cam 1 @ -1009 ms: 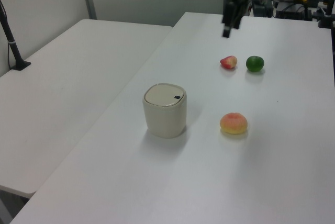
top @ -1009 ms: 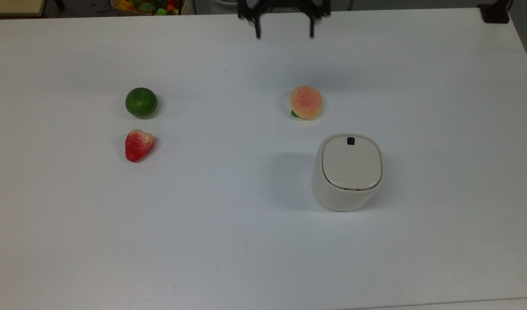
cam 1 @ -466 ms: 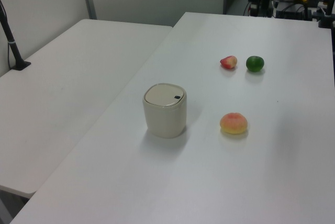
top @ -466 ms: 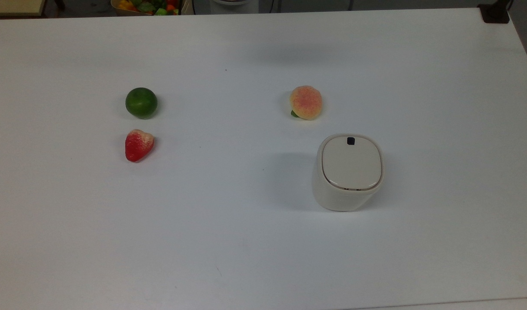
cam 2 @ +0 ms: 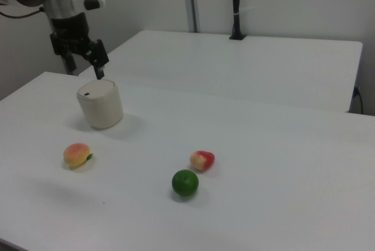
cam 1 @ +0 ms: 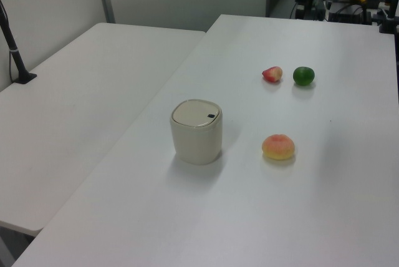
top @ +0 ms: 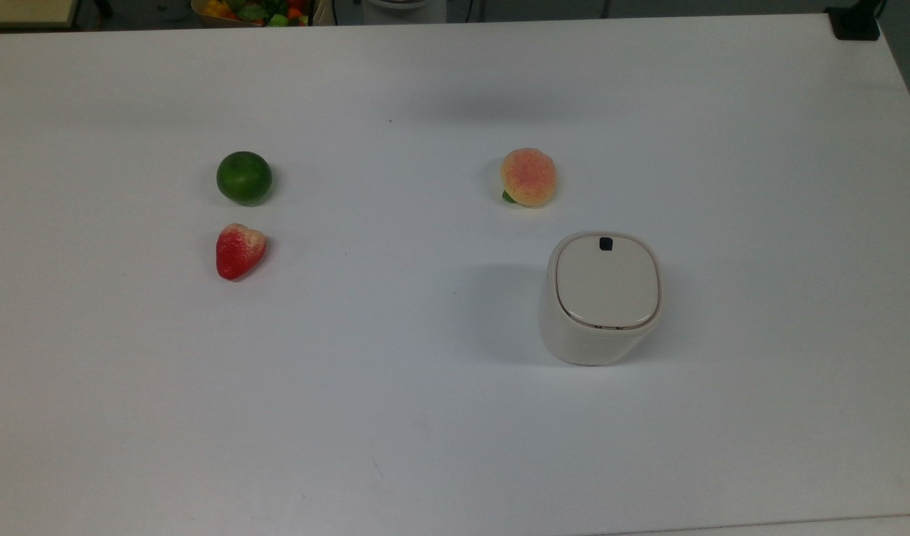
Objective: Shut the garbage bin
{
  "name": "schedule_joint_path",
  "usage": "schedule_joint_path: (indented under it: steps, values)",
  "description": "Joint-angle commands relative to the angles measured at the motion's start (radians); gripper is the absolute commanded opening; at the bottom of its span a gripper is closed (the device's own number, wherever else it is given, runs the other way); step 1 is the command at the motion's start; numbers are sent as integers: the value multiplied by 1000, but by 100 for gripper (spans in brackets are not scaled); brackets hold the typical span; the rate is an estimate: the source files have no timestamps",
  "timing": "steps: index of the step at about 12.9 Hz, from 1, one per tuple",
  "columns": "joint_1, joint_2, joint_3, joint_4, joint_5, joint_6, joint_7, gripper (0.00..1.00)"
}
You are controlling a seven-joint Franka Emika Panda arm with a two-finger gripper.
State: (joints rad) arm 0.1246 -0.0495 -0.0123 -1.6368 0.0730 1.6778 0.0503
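Note:
The cream-white garbage bin [top: 602, 339] stands upright on the white table, right of the middle in the top view. Its flat lid [top: 607, 283] lies down flush on the rim, with the small black tab [top: 606, 243] at the far edge. The bin also shows in the left view [cam 1: 196, 139] and in the right view [cam 2: 101, 109]. In the right view my gripper [cam 2: 87, 69] hangs open and holds nothing. It sits high up, well apart from the lid.
A peach [top: 528, 177] lies just beyond the bin. A green lime [top: 244, 178] and a strawberry [top: 239, 251] lie far to the top view's left. A second white table [cam 1: 75, 105] adjoins this one. A box of toy fruit [top: 254, 10] sits past the far edge.
One second ago the open gripper hung at the far edge of the top view and above the strawberry in the left view. It has since left the top view. The bin and fruits have not moved.

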Motion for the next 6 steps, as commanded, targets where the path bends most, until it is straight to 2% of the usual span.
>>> schedule_joint_path:
  steps: [1, 6]
  values:
    - [13, 5, -29, -15, -21, 49, -53, 100]
    - [12, 4, -29, -17, -27, 51, -52, 100]
